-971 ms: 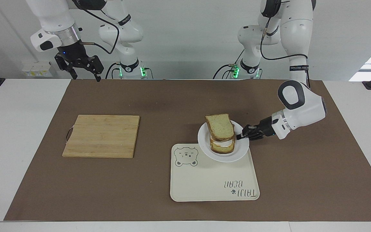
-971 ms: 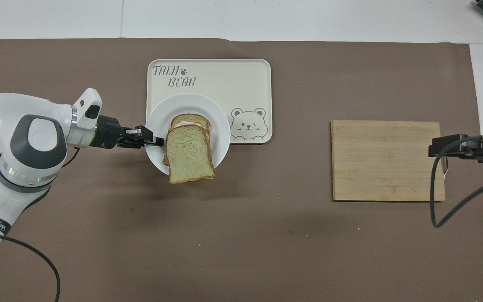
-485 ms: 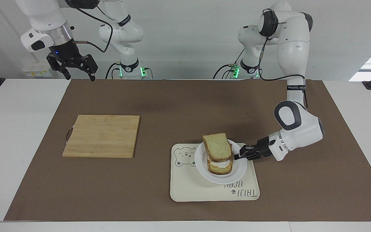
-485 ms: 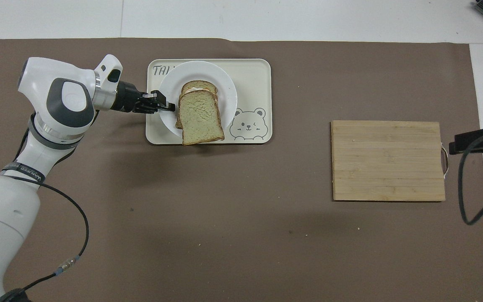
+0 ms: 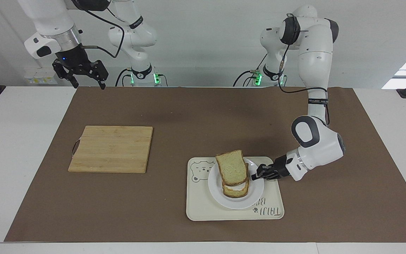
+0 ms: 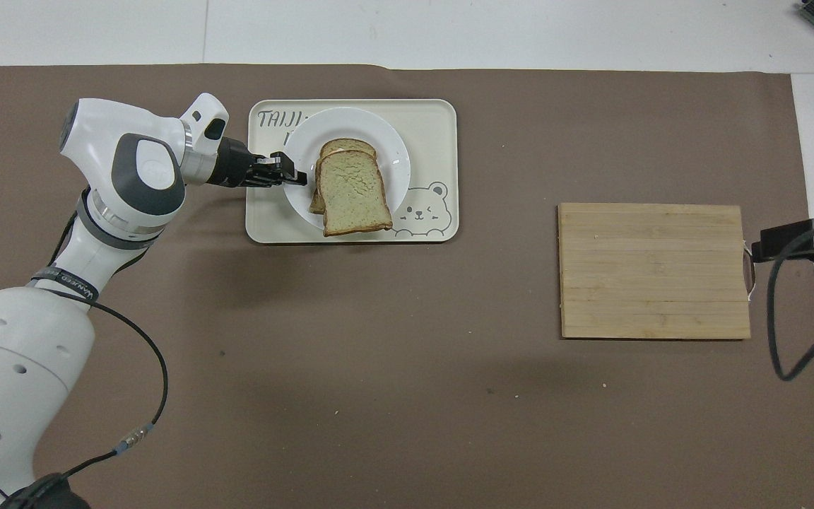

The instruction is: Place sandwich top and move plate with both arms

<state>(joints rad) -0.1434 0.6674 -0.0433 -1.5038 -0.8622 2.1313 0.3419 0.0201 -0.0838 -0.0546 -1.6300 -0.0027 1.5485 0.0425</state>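
Observation:
The sandwich top lies tilted on the stacked sandwich, on the small white plate. It also shows in the overhead view, overhanging the plate's rim on the side nearer the robots. My left gripper is shut on the plate's rim at the left arm's side and shows in the overhead view too. The plate is over the cream bear tray; I cannot tell whether it rests on it. My right gripper is open and empty, raised over the right arm's end of the table.
A wooden cutting board lies on the brown mat toward the right arm's end, seen in the overhead view as well. The tray sits farther from the robots than the mat's middle.
My left gripper has carried the plate with the sandwich away from the robots, from the tray's near edge to over its middle. The right gripper stayed raised and barely shifted.

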